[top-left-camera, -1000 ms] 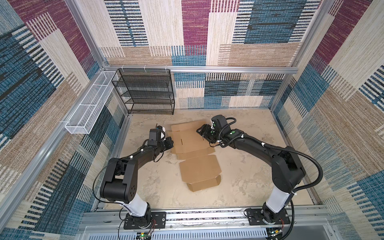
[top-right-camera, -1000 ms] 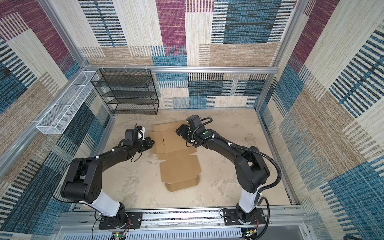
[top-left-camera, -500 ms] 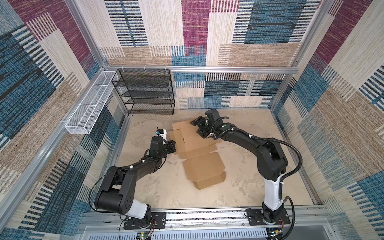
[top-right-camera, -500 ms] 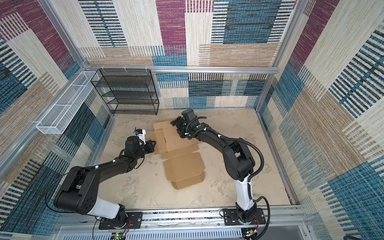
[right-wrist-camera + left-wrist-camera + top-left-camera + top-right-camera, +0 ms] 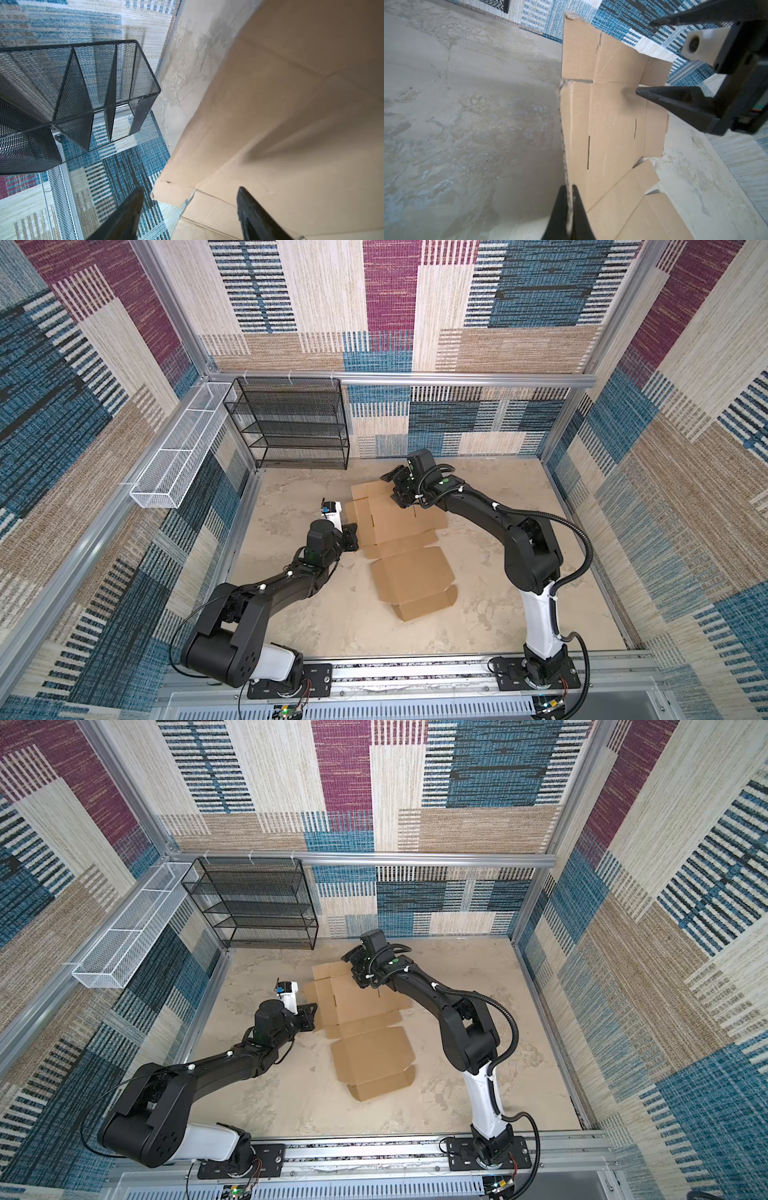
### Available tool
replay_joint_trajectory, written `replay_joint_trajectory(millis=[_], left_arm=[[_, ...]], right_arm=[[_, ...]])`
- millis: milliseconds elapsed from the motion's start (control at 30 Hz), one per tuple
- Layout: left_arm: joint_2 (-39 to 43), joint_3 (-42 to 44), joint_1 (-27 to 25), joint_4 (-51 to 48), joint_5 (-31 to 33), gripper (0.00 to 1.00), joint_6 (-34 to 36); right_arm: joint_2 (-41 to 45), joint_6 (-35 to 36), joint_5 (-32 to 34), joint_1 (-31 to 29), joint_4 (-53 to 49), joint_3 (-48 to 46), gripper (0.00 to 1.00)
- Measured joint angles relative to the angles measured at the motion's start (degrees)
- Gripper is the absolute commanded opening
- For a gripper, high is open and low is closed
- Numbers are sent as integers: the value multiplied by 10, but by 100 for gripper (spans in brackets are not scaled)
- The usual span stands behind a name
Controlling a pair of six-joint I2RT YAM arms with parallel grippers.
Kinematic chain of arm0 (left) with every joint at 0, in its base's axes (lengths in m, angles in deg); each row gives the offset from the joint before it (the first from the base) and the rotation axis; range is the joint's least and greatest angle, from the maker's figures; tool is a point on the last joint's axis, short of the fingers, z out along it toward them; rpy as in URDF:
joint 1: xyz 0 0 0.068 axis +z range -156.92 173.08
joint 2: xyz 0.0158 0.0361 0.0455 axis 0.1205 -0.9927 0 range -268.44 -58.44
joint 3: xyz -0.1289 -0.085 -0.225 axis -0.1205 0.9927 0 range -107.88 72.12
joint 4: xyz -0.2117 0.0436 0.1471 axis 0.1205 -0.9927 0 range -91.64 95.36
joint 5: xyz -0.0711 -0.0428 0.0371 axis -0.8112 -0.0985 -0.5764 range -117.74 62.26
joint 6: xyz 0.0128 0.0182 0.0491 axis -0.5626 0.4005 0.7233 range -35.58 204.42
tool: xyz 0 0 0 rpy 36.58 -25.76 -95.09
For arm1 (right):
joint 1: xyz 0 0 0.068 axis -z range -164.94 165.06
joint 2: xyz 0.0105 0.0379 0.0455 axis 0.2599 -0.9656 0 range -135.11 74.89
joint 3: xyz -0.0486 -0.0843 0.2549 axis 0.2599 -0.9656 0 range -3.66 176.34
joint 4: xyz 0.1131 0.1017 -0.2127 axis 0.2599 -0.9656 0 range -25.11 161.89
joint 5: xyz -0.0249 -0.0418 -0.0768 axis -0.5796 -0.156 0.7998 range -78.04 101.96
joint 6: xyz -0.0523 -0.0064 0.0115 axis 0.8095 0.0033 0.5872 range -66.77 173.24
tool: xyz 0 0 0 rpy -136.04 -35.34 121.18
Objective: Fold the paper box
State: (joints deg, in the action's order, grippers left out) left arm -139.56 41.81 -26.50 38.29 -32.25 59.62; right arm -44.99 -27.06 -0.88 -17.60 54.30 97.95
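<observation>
Pinching paper box (image 5: 399,526) edge: left tool (image 5: 568,188); right tool (image 5: 190,189) spread astride far flap.

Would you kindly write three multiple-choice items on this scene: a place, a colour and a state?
1. Where does the mesh rack stand? A) near right corner B) far left corner C) on the cardboard
2. What colour is the wire basket on the left wall? A) white B) red C) green
3. What is the left end effector doing? A) hanging open B) gripping the rack C) shut on the edge of the paper box

1 B: it stands at the back wall's left end. 2 A: white wire shows in both top views. 3 C: it pinches the cardboard edge in the left wrist view.
</observation>
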Motion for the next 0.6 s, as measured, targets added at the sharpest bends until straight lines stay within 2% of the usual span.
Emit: replay_joint_trajectory(millis=[300, 600], left_arm=[[16, 22, -23, 37, 43, 0, 38], [13, 31, -35, 65, 58, 0, 50]], right_arm=[[2, -24, 17, 5, -28, 3, 72], [4, -37, 26, 11, -33, 3, 70]])
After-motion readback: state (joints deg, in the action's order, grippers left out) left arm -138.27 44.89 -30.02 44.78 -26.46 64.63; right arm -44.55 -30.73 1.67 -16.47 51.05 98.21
